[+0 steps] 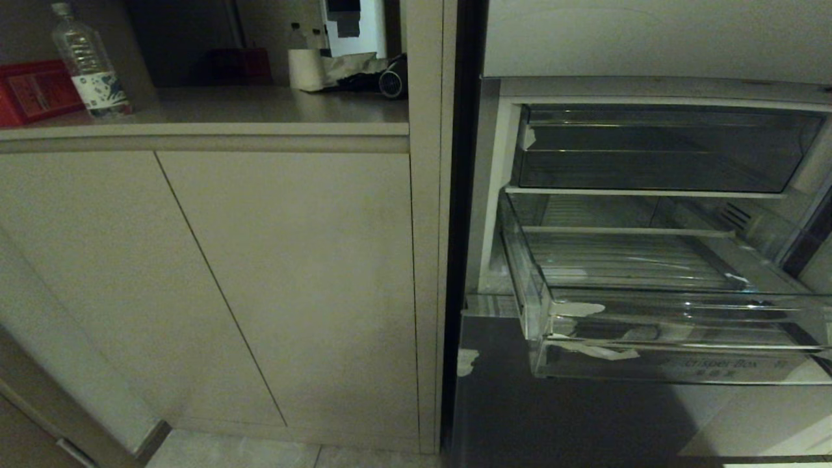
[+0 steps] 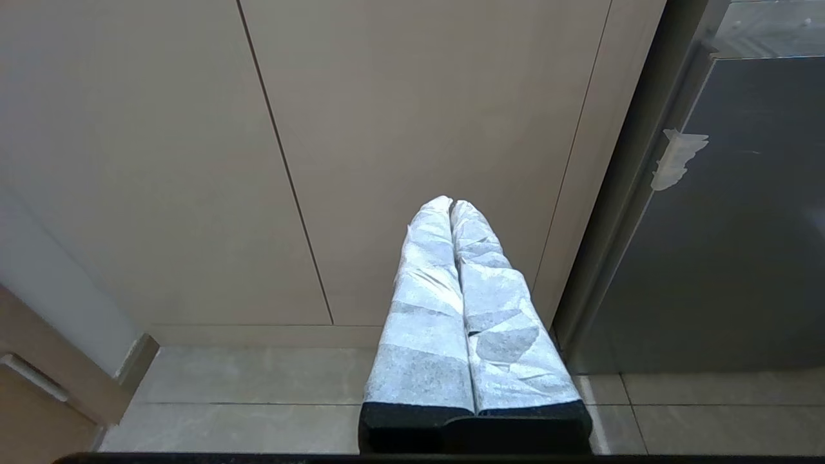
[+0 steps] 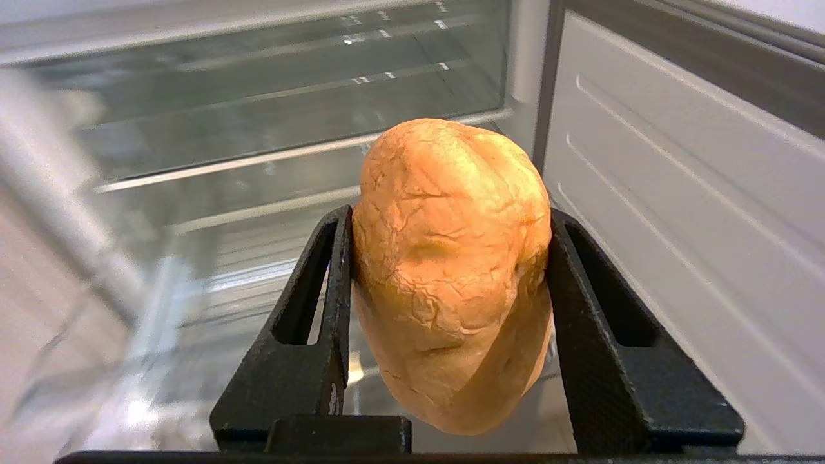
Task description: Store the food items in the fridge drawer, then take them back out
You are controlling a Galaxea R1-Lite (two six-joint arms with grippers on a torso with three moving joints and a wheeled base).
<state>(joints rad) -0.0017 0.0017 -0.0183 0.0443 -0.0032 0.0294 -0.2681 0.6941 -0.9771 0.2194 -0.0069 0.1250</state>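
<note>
1. Fridge drawer (image 1: 676, 325), clear plastic with a ribbed bottom and whitish tape scraps (image 1: 595, 351) at its front corner, stands pulled out of the open fridge; in the right wrist view it lies beyond and below the right jaws (image 3: 451, 258).
2. Beige cabinet doors (image 2: 412, 129) face the left jaws (image 2: 451, 209), whose white-wrapped fingers are pressed together, holding nothing.
3. Food item (image 3: 451, 270), an orange-brown cracked lump, is pinched between the black right jaws, off any surface.
</note>
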